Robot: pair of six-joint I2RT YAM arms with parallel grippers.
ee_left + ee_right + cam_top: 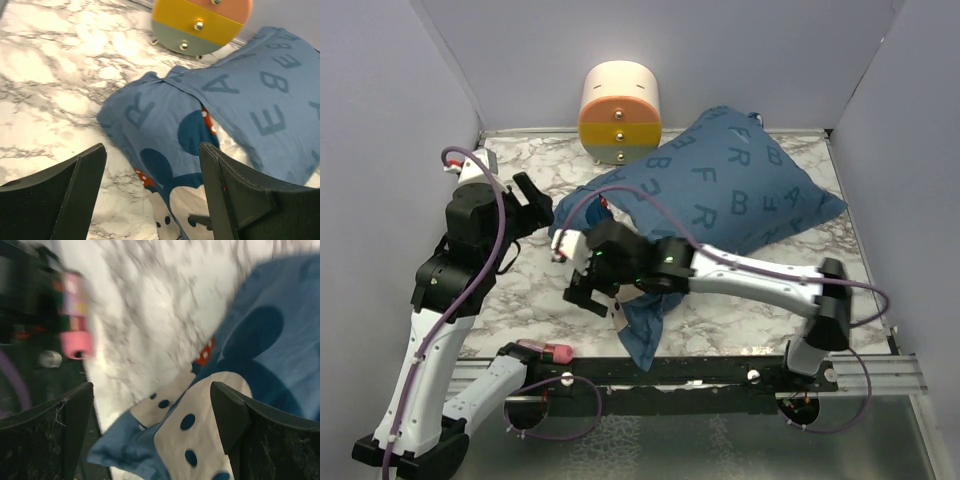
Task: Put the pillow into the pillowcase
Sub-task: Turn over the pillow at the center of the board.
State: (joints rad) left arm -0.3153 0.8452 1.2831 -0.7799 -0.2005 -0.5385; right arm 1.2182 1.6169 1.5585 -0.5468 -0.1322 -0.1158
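The blue lettered pillowcase (720, 185) lies plump at the back right of the marble table, and its loose end (645, 335) trails toward the front edge. The pillow is hidden inside it; in the left wrist view a white patch (230, 145) under a flap may be the pillow or print. My left gripper (532, 210) is open and empty, just left of the pillowcase's left corner (150, 115). My right gripper (583, 290) is open, just above the loose end with the mouse-face print (200, 435), and holds nothing. The right wrist view is blurred.
A cream-and-orange cylinder (619, 112) stands at the back against the wall, close to the pillowcase; it also shows in the left wrist view (200, 22). A pink object (548, 351) sits on the black front rail (720, 372). Grey walls close in on three sides.
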